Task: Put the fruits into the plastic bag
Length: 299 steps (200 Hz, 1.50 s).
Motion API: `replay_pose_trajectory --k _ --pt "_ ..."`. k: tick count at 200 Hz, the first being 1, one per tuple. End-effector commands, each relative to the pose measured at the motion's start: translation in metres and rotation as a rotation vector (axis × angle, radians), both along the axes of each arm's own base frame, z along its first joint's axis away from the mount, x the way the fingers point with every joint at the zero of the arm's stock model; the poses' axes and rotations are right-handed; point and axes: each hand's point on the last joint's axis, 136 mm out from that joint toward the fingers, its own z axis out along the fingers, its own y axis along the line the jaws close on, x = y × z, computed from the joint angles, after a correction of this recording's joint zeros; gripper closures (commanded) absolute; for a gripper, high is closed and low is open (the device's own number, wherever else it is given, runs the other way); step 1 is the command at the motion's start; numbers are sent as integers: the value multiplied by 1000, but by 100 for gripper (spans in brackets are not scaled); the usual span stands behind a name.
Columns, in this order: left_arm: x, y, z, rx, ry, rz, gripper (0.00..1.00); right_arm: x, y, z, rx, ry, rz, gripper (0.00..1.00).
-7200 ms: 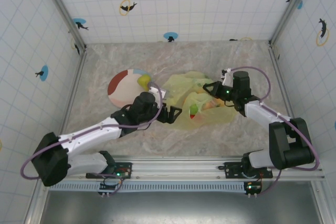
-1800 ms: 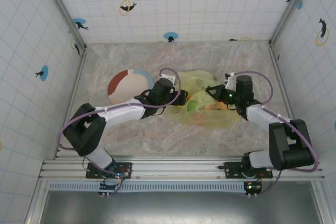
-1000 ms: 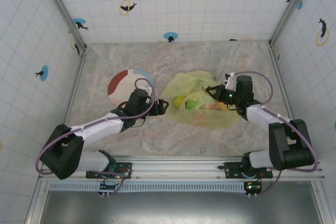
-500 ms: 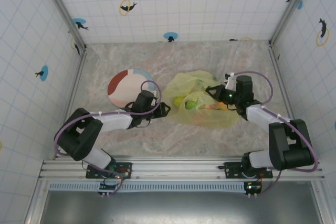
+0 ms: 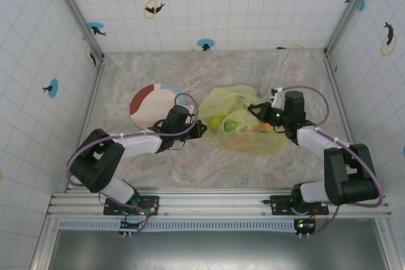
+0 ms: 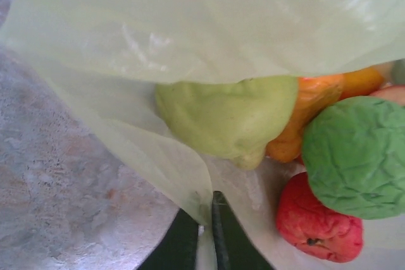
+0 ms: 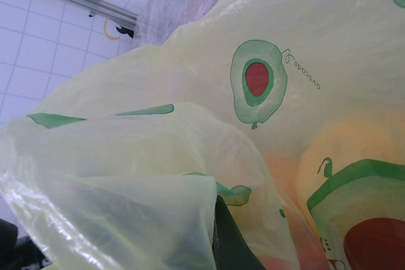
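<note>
Left wrist: left gripper [image 6: 212, 232] shut tight, pinching the plastic bag [image 6: 190, 23] rim; right gripper [image 5: 256, 110] pinches the opposite rim. Fruits [image 6: 354, 156] inside, bag mid-table [image 5: 253, 169]. Film looks limp, slippery, tearable: grip rim or handles.

A thin yellow-green plastic bag [image 5: 256, 138], green toy fruits [image 5: 217, 121] inside, is held by the left gripper [image 5: 201, 129] and the right gripper [image 5: 254, 110].
</note>
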Motion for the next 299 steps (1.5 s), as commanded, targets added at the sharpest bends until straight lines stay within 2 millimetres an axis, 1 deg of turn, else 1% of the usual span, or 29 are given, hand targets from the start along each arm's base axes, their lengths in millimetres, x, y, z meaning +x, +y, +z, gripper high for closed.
replay_pose_trajectory --k 1,31,56,75,79,94,99,106,108,110,120,134,147,150,164,177,227,247,262,272,285,299 --pt "10 -9 45 -53 -102 -13 100 7 0 18 -5 -54 -1 100" --pt "18 -16 84 -100 -171 -24 100 11 -2 32 -34 -93 -14 100" --pt "25 -23 118 -137 -225 -35 100 15 -10 47 -86 -142 -44 100" --pt "30 -26 146 -156 -280 -35 100 21 -16 66 -122 -196 -71 100" --pt "31 -26 149 -156 -286 -33 100 22 -17 71 -126 -208 -79 100" --pt "35 -28 174 -174 -331 -31 100 26 -19 90 -135 -255 -99 100" --pt "36 -28 179 -174 -342 -31 100 27 -21 97 -137 -272 -108 100" --pt "36 -27 177 -163 -340 -32 100 28 -22 105 -142 -290 -119 100" --pt "38 -30 193 -182 -365 -33 100 28 -23 108 -144 -296 -122 100" --pt "39 -30 196 -184 -371 -33 100 29 -24 110 -145 -301 -127 100" --pt "40 -30 206 -191 -389 -34 100 29 -25 120 -149 -328 -141 100" --pt "41 -30 219 -196 -415 -32 100 28 -27 129 -156 -353 -164 100" --pt "42 -27 222 -185 -425 -21 100 25 -26 131 -162 -365 -164 100" --pt "42 -26 222 -179 -428 -18 100 27 -30 129 -179 -365 -190 100" --pt "45 -22 222 -160 -445 1 100 25 -32 124 -200 -364 -203 100" --pt "47 -19 216 -134 -442 14 100 24 -32 118 -210 -356 -206 100" --pt "56 -12 174 -26 -382 45 100 24 -29 94 -222 -313 -193 100" --pt "59 -10 165 -12 -359 47 100 24 -27 85 -223 -290 -180 100" --pt "60 -8 168 -16 -366 50 100 25 -25 84 -218 -285 -179 100" --pt "61 -6 175 -24 -380 55 100 26 -23 87 -208 -289 -177 100" --pt "63 -4 190 -41 -408 62 100 28 -21 93 -201 -300 -174 100" --pt "63 -3 207 -62 -442 63 100 30 -19 105 -192 -323 -178 100"
